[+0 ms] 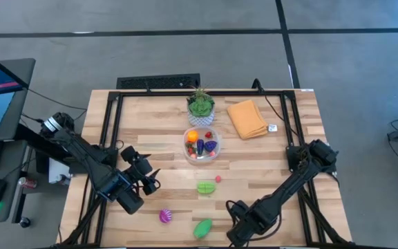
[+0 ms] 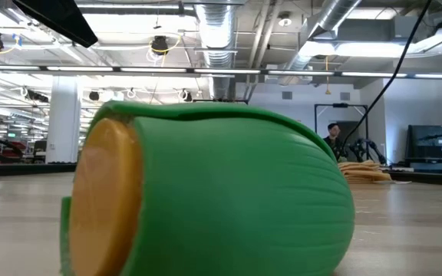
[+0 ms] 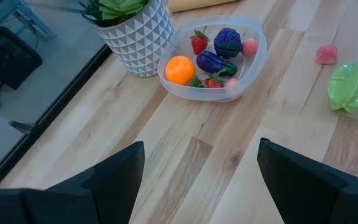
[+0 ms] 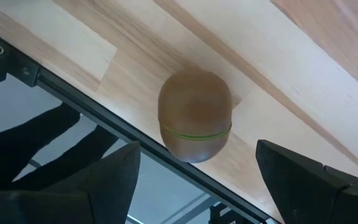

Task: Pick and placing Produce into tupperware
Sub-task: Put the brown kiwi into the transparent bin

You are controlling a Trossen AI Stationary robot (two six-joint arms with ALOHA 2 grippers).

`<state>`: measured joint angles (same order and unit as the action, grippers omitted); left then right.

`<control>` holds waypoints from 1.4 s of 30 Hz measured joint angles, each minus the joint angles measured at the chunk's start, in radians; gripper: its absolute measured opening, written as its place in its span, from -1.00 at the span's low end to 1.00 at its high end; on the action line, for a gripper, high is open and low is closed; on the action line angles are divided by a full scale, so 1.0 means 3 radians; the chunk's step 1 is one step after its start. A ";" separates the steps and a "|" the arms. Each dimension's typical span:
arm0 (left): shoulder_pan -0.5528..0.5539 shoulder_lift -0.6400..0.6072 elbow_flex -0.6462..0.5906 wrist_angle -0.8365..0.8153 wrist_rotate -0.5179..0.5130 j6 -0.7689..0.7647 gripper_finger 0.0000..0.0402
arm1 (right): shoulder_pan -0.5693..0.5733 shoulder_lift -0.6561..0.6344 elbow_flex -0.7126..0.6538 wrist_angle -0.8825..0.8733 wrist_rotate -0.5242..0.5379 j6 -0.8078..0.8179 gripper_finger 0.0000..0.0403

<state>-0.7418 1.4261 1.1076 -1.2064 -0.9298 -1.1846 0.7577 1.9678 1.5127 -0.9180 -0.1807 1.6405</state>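
From above: tupperware (image 1: 202, 145) in the table's (image 1: 275, 166) middle, holding orange, purple and red produce. Left gripper (image 1: 146, 178) near the left side, fingers apart, empty. Right gripper (image 1: 235, 225) at the front edge, partly hidden under its arm.

Down low: big green piece (image 2: 221, 192) lying sideways, bottom cut off.

Left wrist: fingers (image 3: 114, 177) spread.

Right wrist: fingers apart above a brown piece (image 4: 194, 115) at the edge.

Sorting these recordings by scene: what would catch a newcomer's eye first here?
The clear tupperware mid-table, already holding colourful toy produce, beside a potted plant and a folded orange cloth. Loose pieces lie nearer the front edge: a green one, a purple-pink one. The right gripper hovers, jaws open, over a brown piece.
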 joint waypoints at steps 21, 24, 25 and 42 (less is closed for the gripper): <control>0.0000 0.0000 0.0000 0.0003 0.0013 -0.0037 0.50 | 0.0050 0.0221 0.0003 0.0162 0.0010 0.0027 0.68; 0.0000 0.0000 0.0000 0.0003 0.0024 -0.0049 0.50 | 0.0049 0.0221 0.0001 0.0107 0.0064 0.0026 0.67; 0.0000 0.0000 0.0000 0.0004 0.0024 -0.0050 0.50 | 0.0048 0.0221 0.0001 0.0106 0.0075 0.0027 0.67; 0.0000 0.0000 0.0000 0.0014 0.0025 -0.0059 0.50 | 0.0020 0.0222 0.0001 0.0121 0.0149 0.0035 0.66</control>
<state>-0.7418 1.4261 1.1076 -1.2022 -0.9225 -1.2022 0.7635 2.0346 1.5131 -0.8817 -0.1361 1.6511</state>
